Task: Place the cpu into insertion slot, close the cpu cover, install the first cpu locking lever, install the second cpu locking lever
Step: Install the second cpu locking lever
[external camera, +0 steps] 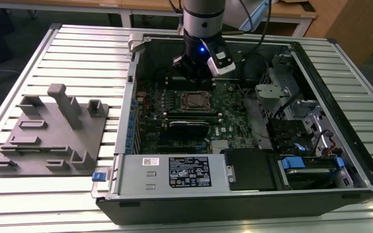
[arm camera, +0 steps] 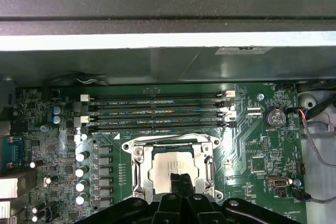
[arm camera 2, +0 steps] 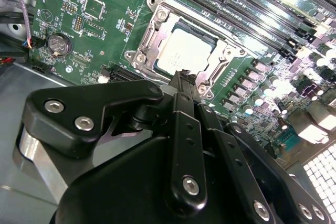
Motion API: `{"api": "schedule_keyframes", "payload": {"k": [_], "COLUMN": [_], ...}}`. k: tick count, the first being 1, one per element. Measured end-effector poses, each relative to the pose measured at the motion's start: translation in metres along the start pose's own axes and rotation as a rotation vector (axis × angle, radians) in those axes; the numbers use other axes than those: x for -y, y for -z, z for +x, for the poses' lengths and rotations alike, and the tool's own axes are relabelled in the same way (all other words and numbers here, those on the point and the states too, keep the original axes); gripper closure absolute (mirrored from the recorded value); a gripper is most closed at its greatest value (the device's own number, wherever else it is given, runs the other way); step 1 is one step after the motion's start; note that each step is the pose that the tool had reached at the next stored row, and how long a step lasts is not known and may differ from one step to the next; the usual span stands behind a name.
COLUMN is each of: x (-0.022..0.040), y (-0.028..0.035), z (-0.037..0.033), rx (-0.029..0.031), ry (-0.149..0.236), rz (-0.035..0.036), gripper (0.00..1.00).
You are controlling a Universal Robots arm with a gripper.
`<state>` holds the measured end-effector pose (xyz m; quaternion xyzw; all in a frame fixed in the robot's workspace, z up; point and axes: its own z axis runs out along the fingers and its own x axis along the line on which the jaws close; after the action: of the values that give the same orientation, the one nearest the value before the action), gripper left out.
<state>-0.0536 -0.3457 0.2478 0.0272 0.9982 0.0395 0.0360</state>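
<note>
1. Exterior view: the arm (external camera: 203,19) comes down nearly upright from the top edge into an open computer case (external camera: 342,160) lying on a slatted metal table (external camera: 76,53). A blue light glows on the wrist housing.
2. The gripper (external camera: 196,77) hangs low inside the case, above the green motherboard (external camera: 154,131), just beyond the socket (external camera: 195,100) on the far side from the camera.
3. Second wrist view: the gripper (arm camera 2: 185,75) is clenched, its two black fingers (arm camera 2: 181,85) pressed together with no gap and nothing between them. The tips point down at the socket's near edge; I cannot tell whether they touch it.
4. First wrist view: the closed fingertips (arm camera: 178,178) overlap the chip's lower edge in the picture.
5. The chip (arm camera 2: 184,51), silver-grey and square, sits seated in the socket (arm camera 2: 181,45), seen again in the first wrist view (arm camera: 170,166).
6. The cover plate (arm camera 2: 152,30) lies flat around the chip, its silvery frame bordering the chip on all sides, with screw heads at the corners. In the first wrist view the cover plate (arm camera: 137,166) looks the same.
7. Four long memory slots (arm camera: 157,111) run parallel just beside the socket; a coin battery (arm camera: 274,117) sits well apart.
8. Exterior view's left: a grey fixture block (external camera: 50,136) with upright posts rests on the table, outside the case.
9. A silver box with a white label (external camera: 173,172) fills the case's near edge.
</note>
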Motion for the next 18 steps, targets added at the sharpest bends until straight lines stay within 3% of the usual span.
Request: {"api": "schedule_keyframes", "payload": {"k": [10, 18], "x": [0.0094, 0.0102], "y": [0.0006, 0.0007], "z": [-0.0005, -0.0006], "rx": [0.0000, 0.0001], "ry": [0.000, 0.000], "rz": [-0.0001, -0.0002], "gripper": [0.89, 0.89]}}
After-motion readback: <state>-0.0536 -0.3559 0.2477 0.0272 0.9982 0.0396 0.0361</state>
